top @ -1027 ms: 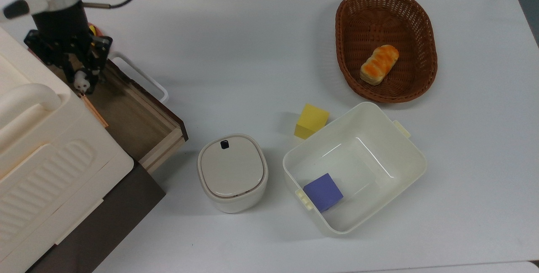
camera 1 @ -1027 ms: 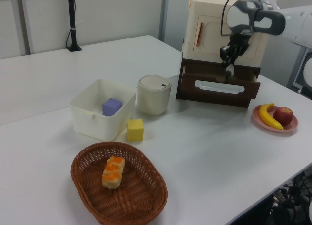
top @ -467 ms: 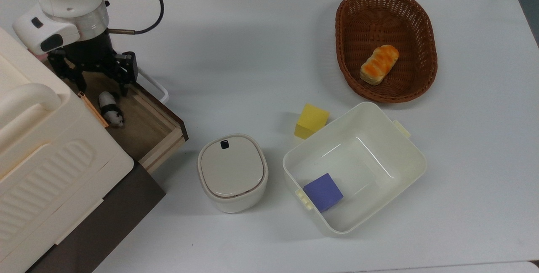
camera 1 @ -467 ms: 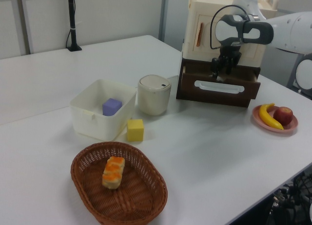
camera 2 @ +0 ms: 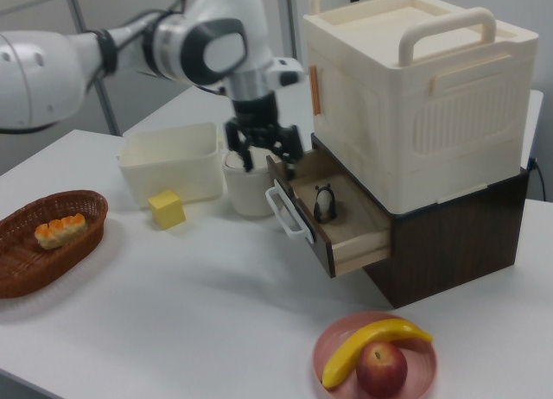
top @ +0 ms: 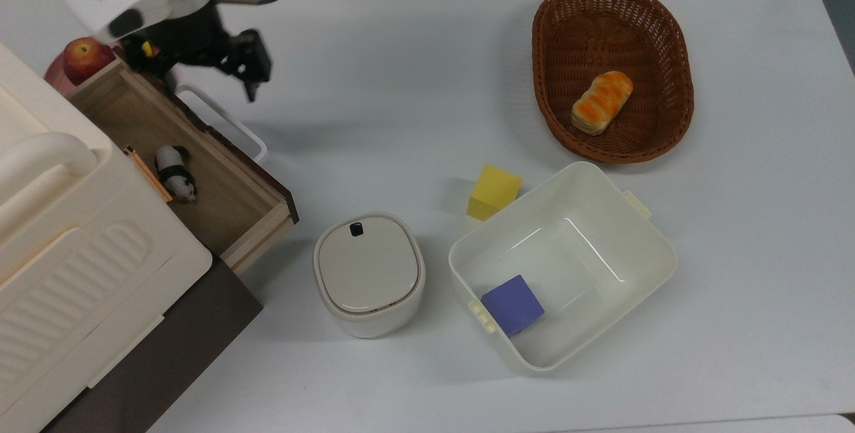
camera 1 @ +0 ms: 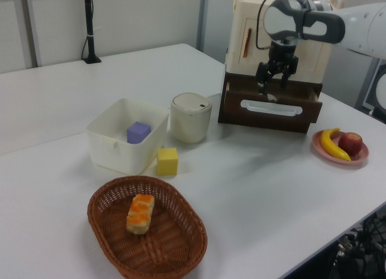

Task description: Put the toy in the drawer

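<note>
The toy, a small black-and-white panda (top: 175,172), lies on the light wooden floor of the drawer (top: 224,202), which is pulled out. In the right view the panda (camera 2: 325,202) stands free inside the drawer (camera 2: 361,224), touching nothing but the floor. My gripper (top: 200,69) hangs open and empty above the drawer's front edge and white loop handle (top: 220,119), apart from the toy. The right view has the gripper (camera 2: 268,157) just left of the drawer's front corner, and the left view has the gripper (camera 1: 272,83) above the dark front panel (camera 1: 271,115).
A cream carry box (top: 67,252) tops the dark cabinet. A white lidded pot (top: 369,272) stands beside the drawer. A white bin (top: 658,252) holds a purple cube (top: 513,304), with a yellow cube (top: 494,191) beside it. Bread (top: 601,101) lies in a wicker basket (top: 682,72). A fruit plate (camera 2: 333,345) sits near the cabinet.
The gripper let go of the panda, which dropped onto the drawer floor. The open gripper then rose and swung toward the top view's right, over the handle.
</note>
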Tool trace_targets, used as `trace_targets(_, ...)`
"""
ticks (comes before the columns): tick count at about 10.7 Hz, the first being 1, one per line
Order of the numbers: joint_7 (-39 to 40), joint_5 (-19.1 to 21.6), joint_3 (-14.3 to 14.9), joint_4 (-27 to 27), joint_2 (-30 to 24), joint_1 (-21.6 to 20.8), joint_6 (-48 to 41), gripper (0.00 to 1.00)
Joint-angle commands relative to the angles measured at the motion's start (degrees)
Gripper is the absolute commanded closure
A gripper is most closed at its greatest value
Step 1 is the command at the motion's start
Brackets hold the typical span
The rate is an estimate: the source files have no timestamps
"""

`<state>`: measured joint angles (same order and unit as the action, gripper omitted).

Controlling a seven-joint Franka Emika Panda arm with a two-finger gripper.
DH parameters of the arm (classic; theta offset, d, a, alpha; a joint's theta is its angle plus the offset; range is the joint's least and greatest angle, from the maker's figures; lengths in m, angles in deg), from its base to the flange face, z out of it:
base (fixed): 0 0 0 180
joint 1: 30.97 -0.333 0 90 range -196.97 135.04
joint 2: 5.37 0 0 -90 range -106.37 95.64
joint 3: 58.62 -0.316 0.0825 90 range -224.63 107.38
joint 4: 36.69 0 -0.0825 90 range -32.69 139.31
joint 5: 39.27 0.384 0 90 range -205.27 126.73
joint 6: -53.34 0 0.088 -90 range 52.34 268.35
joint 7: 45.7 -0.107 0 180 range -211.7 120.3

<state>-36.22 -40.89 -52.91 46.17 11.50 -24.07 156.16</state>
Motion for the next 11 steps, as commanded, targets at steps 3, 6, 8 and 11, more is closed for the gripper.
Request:
trace_targets(3,-19.0,-0.2,0.2,2.2,-4.6,-9.5,-8.7,0.00)
trace_targets(6,-19.7,1.4,0.1,2.3,-4.2,-11.4,-7.9,0.00)
trace_targets(8,-19.1,3.5,0.1,2.7,-3.5,-11.1,-6.2,0.00)
trace_targets(11,-21.2,3.7,0.2,3.4,-3.4,-11.3,-3.2,0.00)
